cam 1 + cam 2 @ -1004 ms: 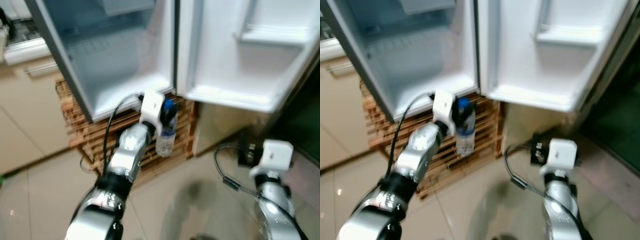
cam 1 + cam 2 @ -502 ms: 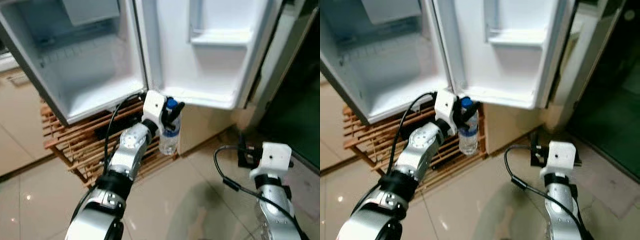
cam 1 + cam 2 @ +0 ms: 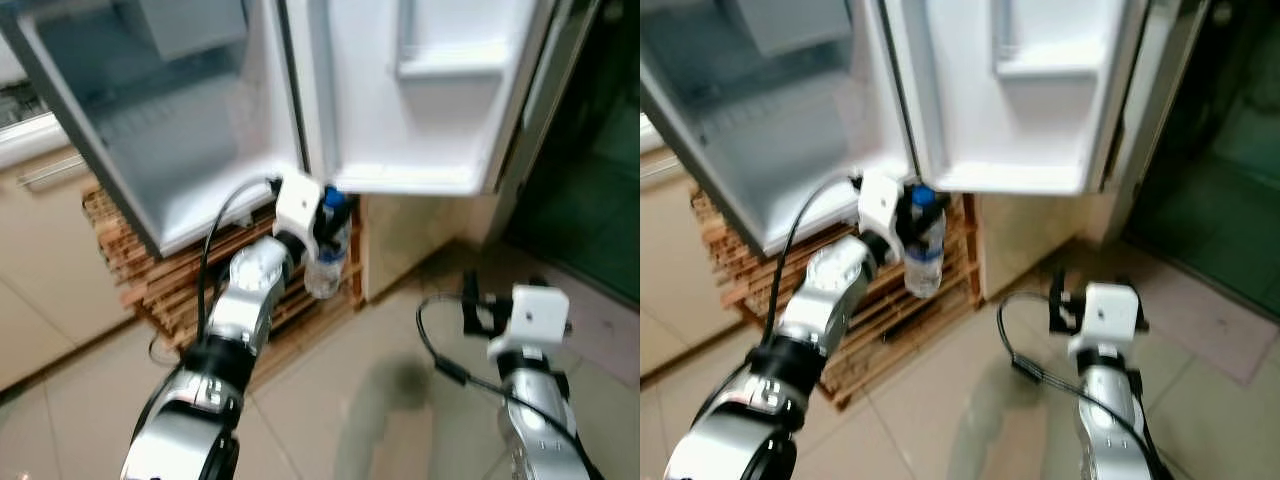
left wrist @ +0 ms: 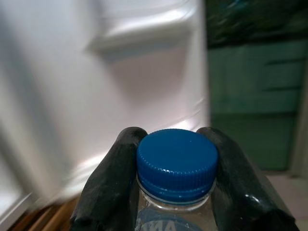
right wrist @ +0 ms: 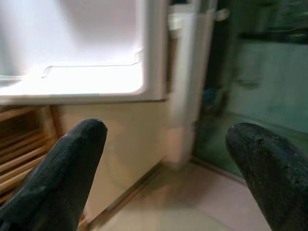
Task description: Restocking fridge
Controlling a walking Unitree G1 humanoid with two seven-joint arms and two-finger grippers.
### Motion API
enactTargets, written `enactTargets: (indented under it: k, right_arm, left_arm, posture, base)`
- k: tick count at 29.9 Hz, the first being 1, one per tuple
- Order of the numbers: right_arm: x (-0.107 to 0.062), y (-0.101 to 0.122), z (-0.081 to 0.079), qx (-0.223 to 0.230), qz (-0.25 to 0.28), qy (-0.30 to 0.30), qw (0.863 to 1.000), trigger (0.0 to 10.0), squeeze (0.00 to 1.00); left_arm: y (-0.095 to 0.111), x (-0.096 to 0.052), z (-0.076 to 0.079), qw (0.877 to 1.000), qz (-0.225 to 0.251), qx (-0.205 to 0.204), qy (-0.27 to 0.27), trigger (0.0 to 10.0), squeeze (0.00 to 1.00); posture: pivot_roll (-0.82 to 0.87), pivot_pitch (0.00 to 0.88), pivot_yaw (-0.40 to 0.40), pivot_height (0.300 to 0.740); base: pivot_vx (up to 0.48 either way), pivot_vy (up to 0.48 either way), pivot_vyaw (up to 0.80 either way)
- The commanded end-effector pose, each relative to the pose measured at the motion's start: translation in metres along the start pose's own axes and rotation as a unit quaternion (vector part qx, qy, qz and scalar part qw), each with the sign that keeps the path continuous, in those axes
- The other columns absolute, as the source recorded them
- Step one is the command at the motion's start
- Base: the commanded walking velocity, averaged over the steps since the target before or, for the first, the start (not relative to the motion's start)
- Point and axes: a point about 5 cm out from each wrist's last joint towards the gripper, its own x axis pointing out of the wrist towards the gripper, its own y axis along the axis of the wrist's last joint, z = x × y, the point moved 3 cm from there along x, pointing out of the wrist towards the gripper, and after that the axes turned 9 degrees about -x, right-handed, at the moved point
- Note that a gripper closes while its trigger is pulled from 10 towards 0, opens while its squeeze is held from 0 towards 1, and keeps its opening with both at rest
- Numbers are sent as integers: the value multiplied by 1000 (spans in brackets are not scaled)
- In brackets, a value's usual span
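One bottle (image 3: 326, 254) is in hand and none is seen inside the fridge (image 3: 180, 130), so the restocking is judged to be at its carrying stage: the pick-up is done, and the placing is left. The left gripper (image 4: 175, 179) is clamped on the bottle just under its blue cap (image 4: 177, 158), one black finger (image 4: 111, 185) pressed to each side of the neck. From the head views, the bottle is held upright, its long axis near vertical with a slight lean, cap uppermost and base hanging free below the gripper over the wooden rack (image 3: 150, 275) on which the fridge stands. Nothing is touched by the base.

Relative to the left gripper, the fridge's open compartment lies above and to its left, its lower lip just above the wrist. The open door (image 3: 420, 90) lies above and to its right, the door's bottom edge close over the cap, and a door shelf (image 3: 455, 60) sits higher up. No item can be made out on that shelf or on the compartment floor. A lift of the bottle is judged necessary before it can be set in either place.

The right gripper (image 5: 168, 154) is held low, well to the right of the bottle, its fingers spread wide with nothing between them, pointed toward the door's lower edge and the floor (image 3: 400, 400).
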Motion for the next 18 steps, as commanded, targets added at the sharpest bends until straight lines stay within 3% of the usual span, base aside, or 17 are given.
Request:
enactTargets:
  k: [1, 8, 18]
  right_arm:
    - [-1, 5, -3, 7, 12, 5, 1000, 10000, 0]
    - [-8, -5, -9, 8, -3, 21, 1000, 10000, 0]
    - [-11, -9, -16, 17, -12, 42, 999, 10000, 0]
  left_arm:
    - [14, 3, -4, 1000, 17, 10, -3, 10000, 0]
    - [32, 21, 22, 998, 40, 10, -47, 10000, 0]
    - [67, 28, 19, 995, 83, -1, -52, 10000, 0]
  posture:
    - [-189, 0, 122, 723]
    - [-197, 0, 128, 723]
    - [-203, 0, 136, 723]
  base:
    - [454, 0, 0]
    - [455, 0, 0]
    - [439, 0, 0]
